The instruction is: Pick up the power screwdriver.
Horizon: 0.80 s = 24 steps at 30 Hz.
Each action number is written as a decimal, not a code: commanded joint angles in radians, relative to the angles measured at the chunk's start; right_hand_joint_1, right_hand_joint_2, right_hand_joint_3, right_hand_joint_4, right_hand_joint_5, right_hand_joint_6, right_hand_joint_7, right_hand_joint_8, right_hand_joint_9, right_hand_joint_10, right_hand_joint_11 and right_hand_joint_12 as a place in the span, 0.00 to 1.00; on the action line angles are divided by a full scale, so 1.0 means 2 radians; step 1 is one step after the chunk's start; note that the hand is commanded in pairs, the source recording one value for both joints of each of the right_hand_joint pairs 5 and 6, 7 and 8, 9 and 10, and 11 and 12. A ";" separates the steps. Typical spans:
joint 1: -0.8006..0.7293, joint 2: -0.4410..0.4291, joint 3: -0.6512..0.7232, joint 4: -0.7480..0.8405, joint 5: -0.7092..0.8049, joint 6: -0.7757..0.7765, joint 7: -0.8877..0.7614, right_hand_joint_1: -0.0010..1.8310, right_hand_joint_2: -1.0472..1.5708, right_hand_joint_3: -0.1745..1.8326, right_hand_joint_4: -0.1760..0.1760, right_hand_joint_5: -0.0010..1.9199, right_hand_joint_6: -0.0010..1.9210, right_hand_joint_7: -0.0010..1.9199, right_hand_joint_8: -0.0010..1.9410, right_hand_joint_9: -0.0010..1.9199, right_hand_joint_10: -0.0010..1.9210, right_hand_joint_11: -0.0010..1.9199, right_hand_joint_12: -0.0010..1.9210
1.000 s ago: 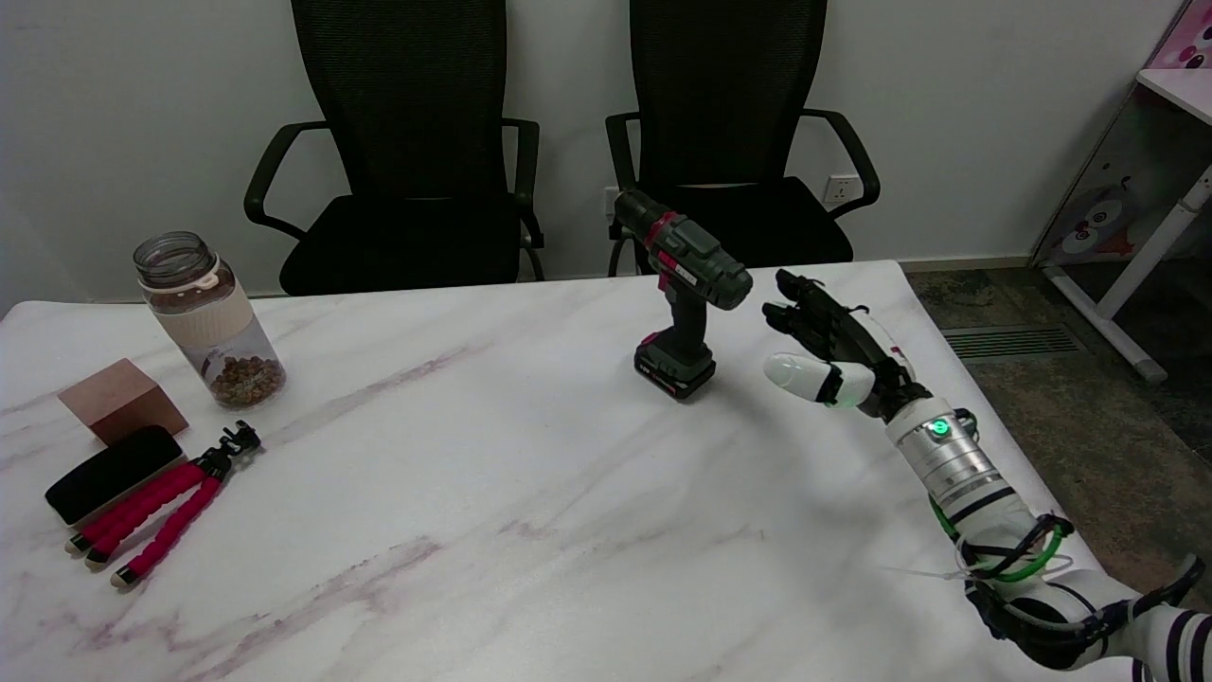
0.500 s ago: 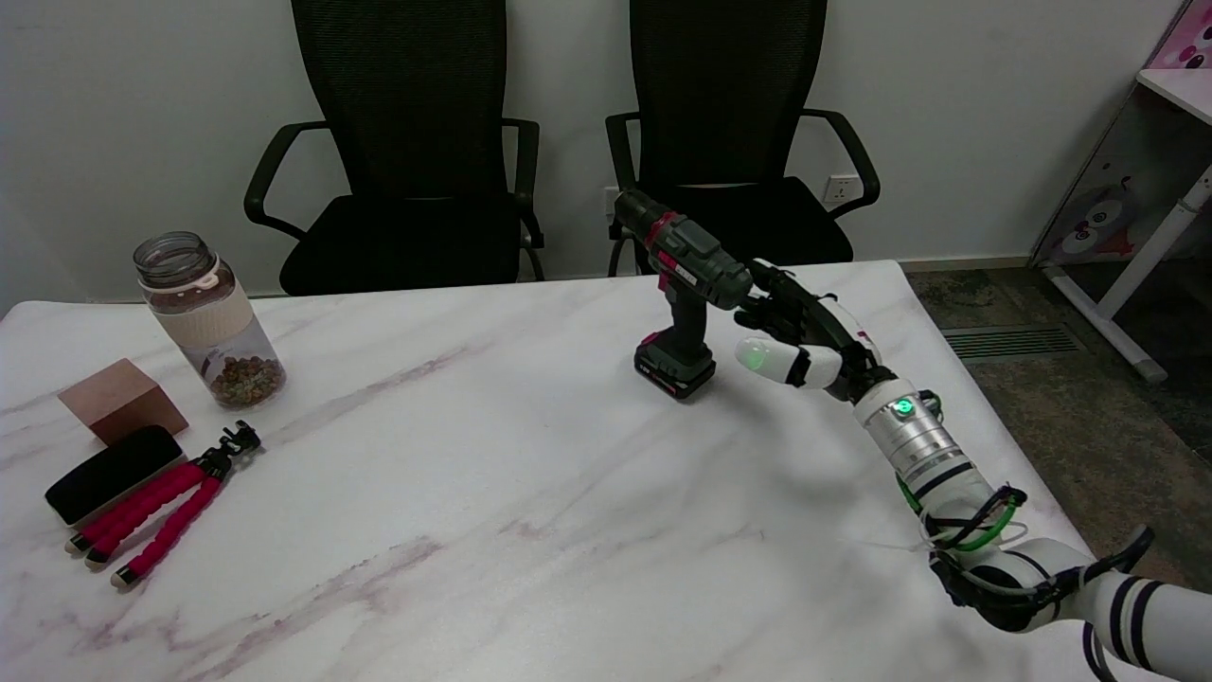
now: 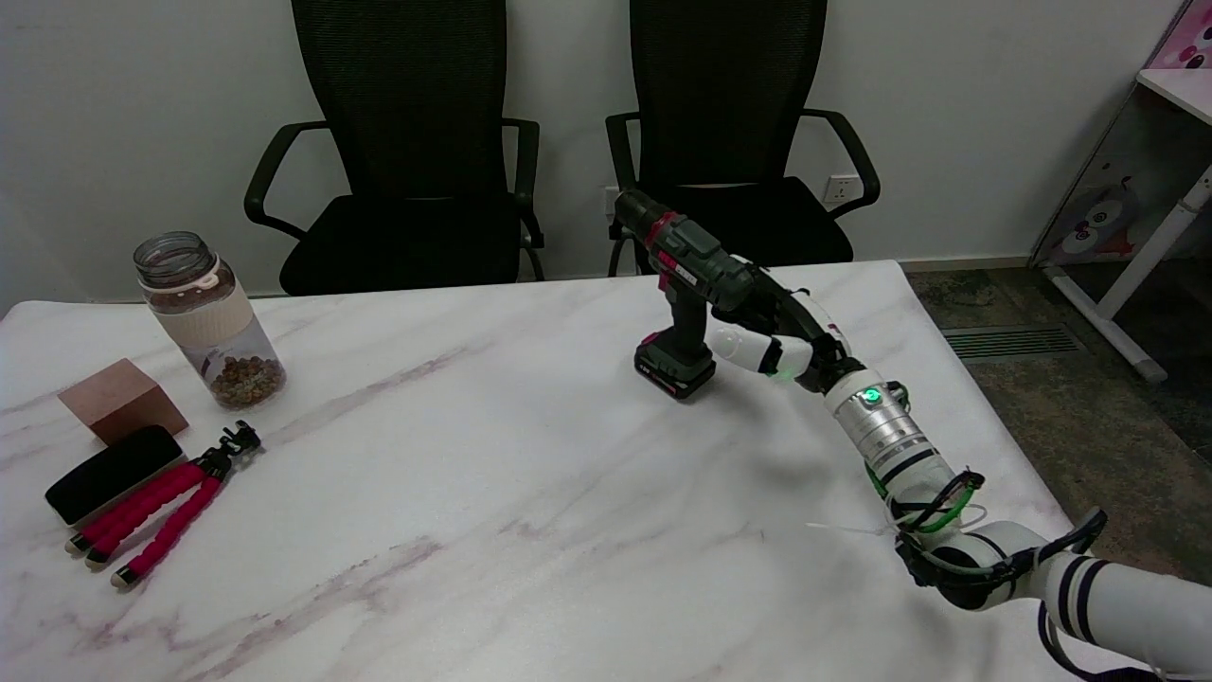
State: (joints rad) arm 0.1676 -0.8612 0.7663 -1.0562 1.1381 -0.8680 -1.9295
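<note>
The power screwdriver [image 3: 684,275] stands upright on its battery base, on the far right part of the marble table [image 3: 473,493]. Its barrel runs level, with the chuck pointing to the far left, toward the chairs. A white label on the body and another on the base are too small to read. The right hand [image 3: 778,327] is at the rear of the tool, beside the grip; its fingers have not closed on it.
</note>
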 commanded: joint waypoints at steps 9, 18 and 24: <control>0.048 -0.060 -0.026 0.050 0.000 0.018 0.010 0.47 0.40 0.45 0.22 0.05 0.05 0.05 0.05 0.16 0.16 0.19 0.19; 0.057 -0.073 -0.026 0.065 0.000 0.018 0.012 0.47 0.39 0.46 0.26 0.04 0.04 0.04 0.04 0.16 0.16 0.18 0.18; 0.062 -0.085 -0.026 0.078 0.000 0.014 0.013 0.46 0.38 0.46 0.29 0.04 0.04 0.04 0.04 0.16 0.16 0.18 0.18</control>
State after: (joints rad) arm 0.2580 -0.9715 0.7214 -0.9585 1.1382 -0.8384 -1.9105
